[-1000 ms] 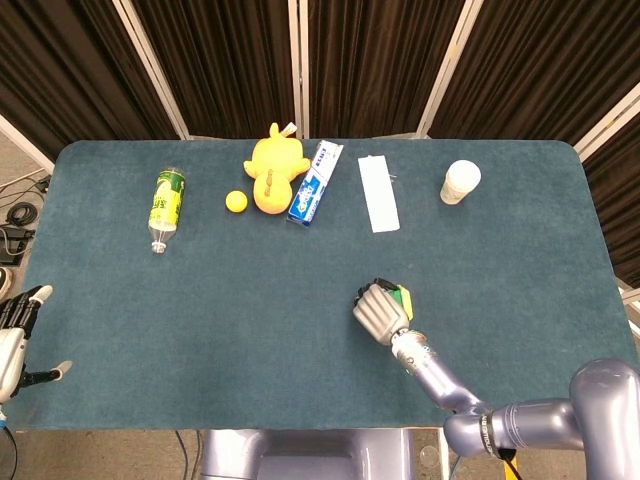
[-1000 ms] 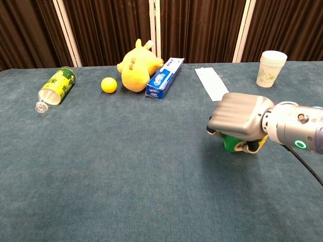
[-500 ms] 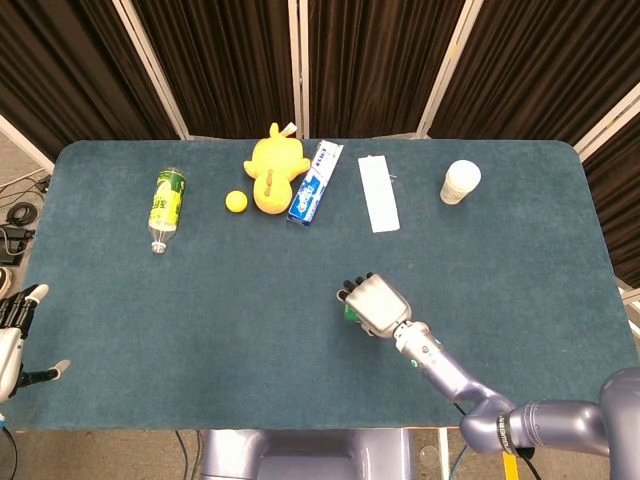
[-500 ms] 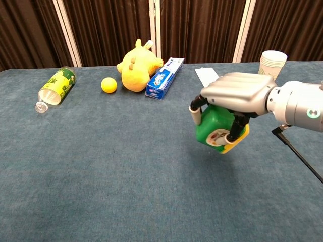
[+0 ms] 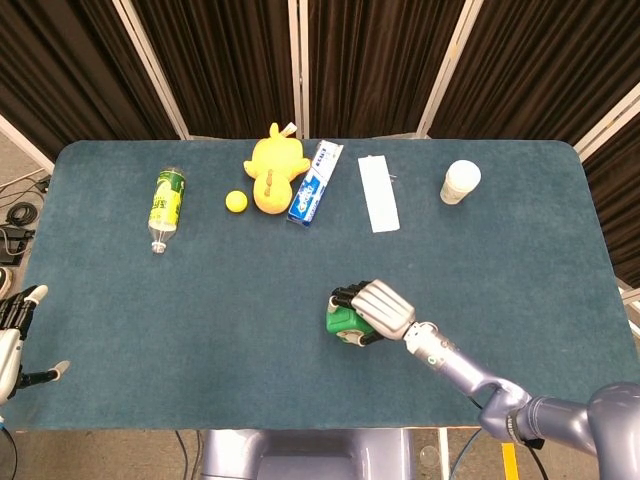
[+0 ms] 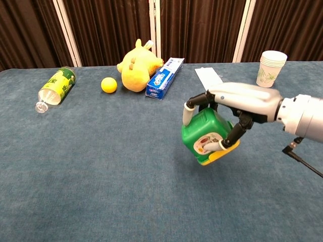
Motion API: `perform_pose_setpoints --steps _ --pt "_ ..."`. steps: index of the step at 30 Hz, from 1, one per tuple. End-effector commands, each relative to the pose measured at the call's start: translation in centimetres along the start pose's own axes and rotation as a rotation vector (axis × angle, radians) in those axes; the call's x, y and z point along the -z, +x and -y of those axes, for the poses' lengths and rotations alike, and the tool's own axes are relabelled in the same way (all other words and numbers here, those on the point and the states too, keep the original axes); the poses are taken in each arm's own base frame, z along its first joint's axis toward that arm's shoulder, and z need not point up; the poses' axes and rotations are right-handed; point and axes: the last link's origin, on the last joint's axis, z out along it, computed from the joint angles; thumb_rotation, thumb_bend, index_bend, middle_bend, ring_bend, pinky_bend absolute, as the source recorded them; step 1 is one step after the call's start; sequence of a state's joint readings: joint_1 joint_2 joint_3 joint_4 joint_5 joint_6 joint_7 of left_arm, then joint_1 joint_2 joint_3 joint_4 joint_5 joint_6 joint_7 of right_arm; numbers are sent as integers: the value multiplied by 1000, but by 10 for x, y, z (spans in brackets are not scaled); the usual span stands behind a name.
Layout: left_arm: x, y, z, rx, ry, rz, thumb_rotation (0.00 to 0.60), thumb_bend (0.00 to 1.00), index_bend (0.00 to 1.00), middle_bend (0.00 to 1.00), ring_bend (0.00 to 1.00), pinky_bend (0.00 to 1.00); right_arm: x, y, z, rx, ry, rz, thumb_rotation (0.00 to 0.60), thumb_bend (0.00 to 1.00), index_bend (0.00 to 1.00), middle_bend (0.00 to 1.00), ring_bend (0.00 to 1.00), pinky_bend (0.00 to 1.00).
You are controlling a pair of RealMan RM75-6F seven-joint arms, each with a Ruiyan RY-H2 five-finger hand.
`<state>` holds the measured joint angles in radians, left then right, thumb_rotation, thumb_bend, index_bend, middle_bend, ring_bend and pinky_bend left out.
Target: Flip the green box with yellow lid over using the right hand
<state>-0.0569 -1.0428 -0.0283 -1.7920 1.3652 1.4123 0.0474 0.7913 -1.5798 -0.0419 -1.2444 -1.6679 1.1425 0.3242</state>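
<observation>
A teal cloth table (image 5: 120, 330) is framed by dark curtains, and along its far edge a row of idle items is laid out: a green-labelled bottle (image 6: 55, 86), a small yellow ball (image 6: 108, 84), a yellow plush toy (image 6: 137, 67), a toothpaste box (image 6: 164, 77), a white strip (image 6: 211, 82) and a stack of paper cups (image 6: 270, 68). At the near left corner, the left hand (image 5: 15, 330) is parked with fingers apart, empty. Right of centre, the green box with yellow lid (image 6: 205, 137) is held clear of the cloth in the right hand (image 6: 237, 108), fingers over its far side, thumb on the labelled face. Since half a second ago it has been carried leftward and tipped further, the lid now facing down toward the cloth. By this reading the flip is nearly complete; only the set-down remains.
</observation>
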Motion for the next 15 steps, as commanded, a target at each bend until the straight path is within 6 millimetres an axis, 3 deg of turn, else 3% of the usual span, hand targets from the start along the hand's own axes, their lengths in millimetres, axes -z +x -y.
perform_pose_setpoints --steps 1,4,7,9,11,15 --pt "0 0 1 1 0 0 600 0 0 0 0 0 2 -9 -3 3 -6 23 600 549 395 500 463 619" --pt "0 0 1 2 0 0 600 0 0 0 0 0 2 -13 -6 7 -25 44 600 537 389 493 456 616" --pt "0 0 2 2 1 4 600 0 0 0 0 0 3 -16 -8 -1 -38 47 600 417 300 397 365 545" --pt "0 0 2 0 1 5 600 0 0 0 0 0 6 -18 -10 1 -41 65 600 289 129 181 161 391" --pt "-1 0 2 1 0 5 600 0 0 0 0 0 12 -20 -13 2 -56 110 600 225 28 36 29 260" --pt "0 1 3 3 1 2 600 0 0 0 0 0 28 -14 -16 29 -69 169 600 159 0 0 0 147"
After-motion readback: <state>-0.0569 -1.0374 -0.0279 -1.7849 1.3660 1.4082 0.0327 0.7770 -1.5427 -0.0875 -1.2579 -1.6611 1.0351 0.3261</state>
